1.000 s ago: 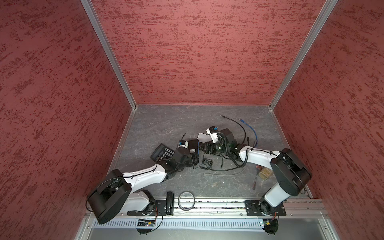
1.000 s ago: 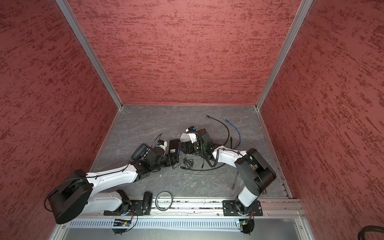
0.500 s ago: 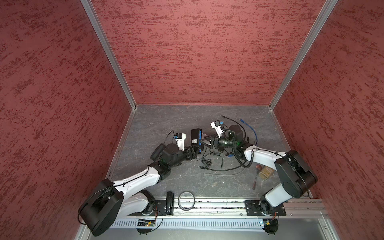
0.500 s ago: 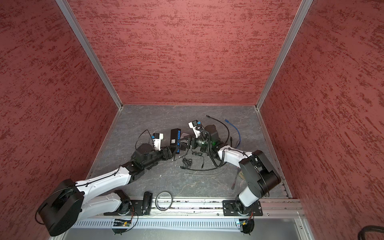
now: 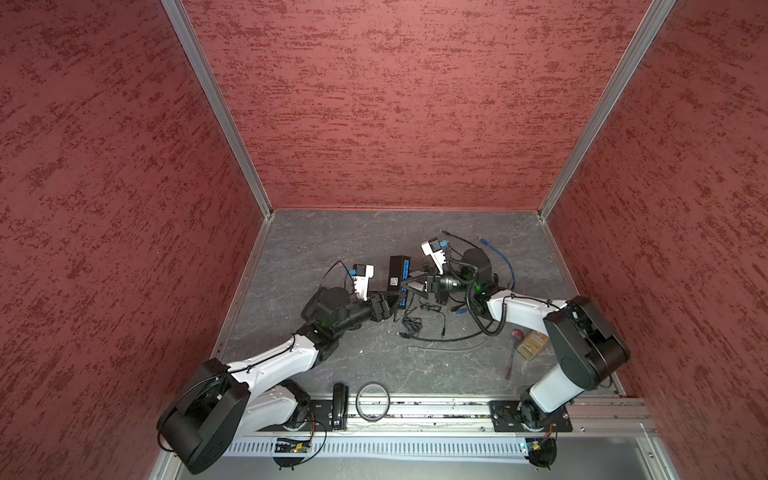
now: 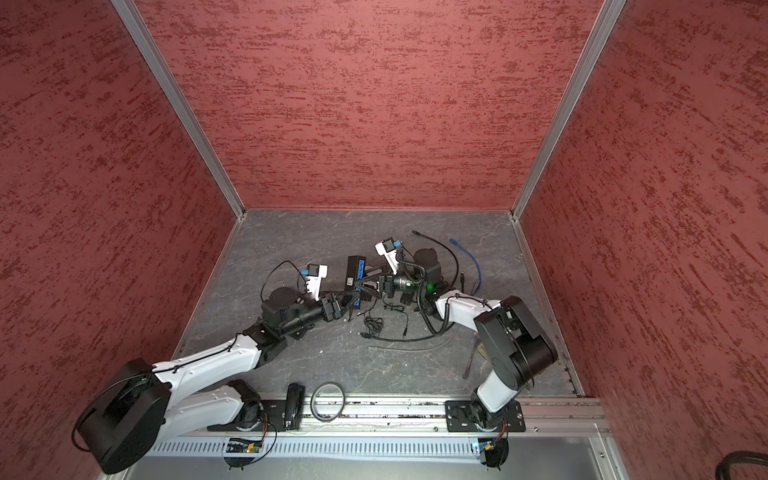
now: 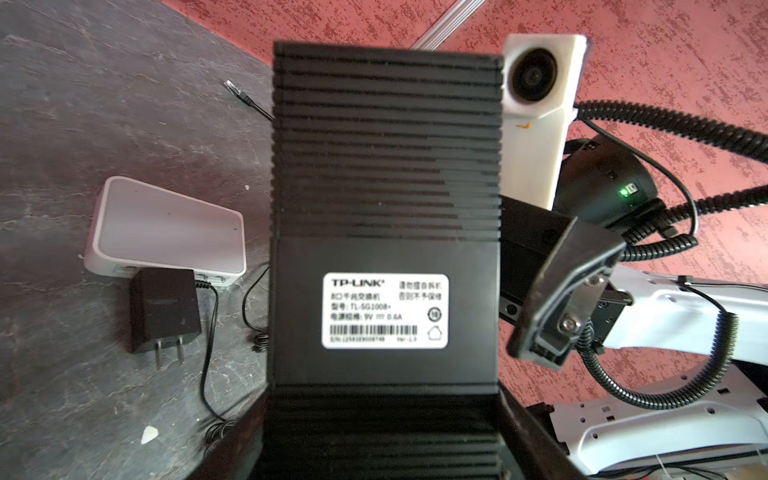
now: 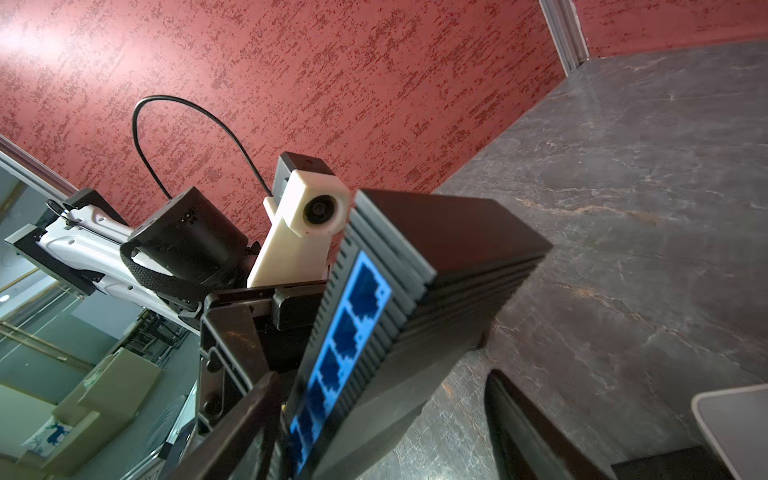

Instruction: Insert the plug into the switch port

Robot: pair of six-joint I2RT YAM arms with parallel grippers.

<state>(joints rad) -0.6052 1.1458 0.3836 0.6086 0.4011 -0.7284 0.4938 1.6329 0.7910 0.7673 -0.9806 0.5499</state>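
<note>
Within red textured walls, over the grey stone-patterned table, our left gripper clamps the black ribbed switch aloft. Our right gripper stands released and empty beside the blue ports. The black cable's plug lies on the table beyond. We should fetch it and keep the switch steady.

Black ribbed TP-LINK switch is lifted off the grey table, a white label on its broad side and a blue row of ports on 1 narrow face; a clear RJ45 plug lies flat on the table, apart from it
</note>
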